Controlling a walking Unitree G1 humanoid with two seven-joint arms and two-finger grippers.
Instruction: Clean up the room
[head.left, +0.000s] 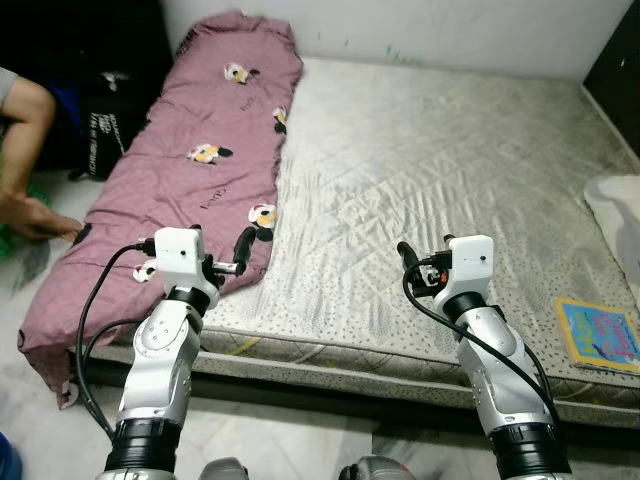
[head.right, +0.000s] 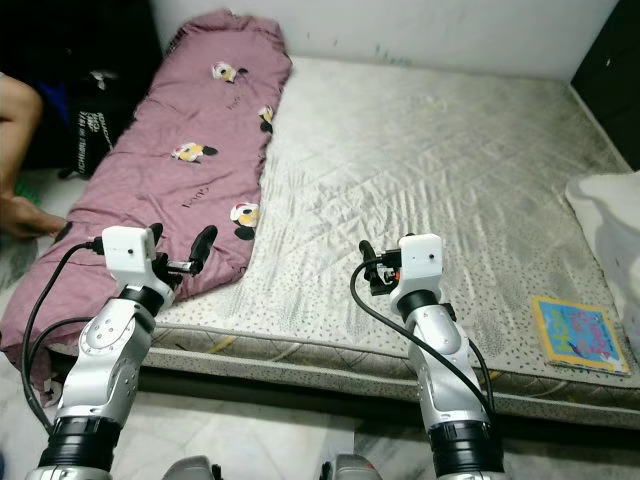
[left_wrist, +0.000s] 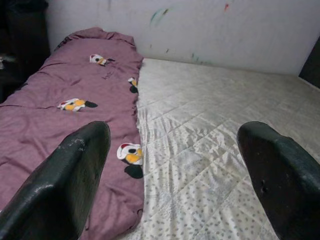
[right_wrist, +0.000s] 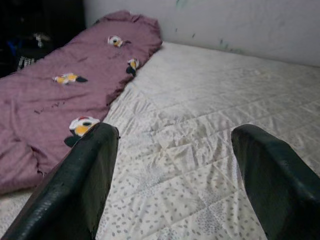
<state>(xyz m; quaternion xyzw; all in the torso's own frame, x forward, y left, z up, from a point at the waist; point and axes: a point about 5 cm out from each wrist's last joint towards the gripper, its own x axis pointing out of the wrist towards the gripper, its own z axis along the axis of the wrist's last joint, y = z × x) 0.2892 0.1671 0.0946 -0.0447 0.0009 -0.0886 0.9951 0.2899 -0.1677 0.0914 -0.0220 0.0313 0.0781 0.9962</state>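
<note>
Blanket (head.left: 195, 170) along mattress (head.left: 430, 180) left side, left gripper (left_wrist: 172, 185) and right gripper (right_wrist: 175, 180) spread apart

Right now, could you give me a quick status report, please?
Left gripper open over purple blanket. Right gripper open above mattress, holding nothing. Book on mattress corner; person beside the blanket.

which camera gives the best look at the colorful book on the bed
The right eye view: the book lies whole near the mattress front right corner. The left eye view has it too, at the picture's edge. Both wrist views look toward the purple blanket instead.
</note>
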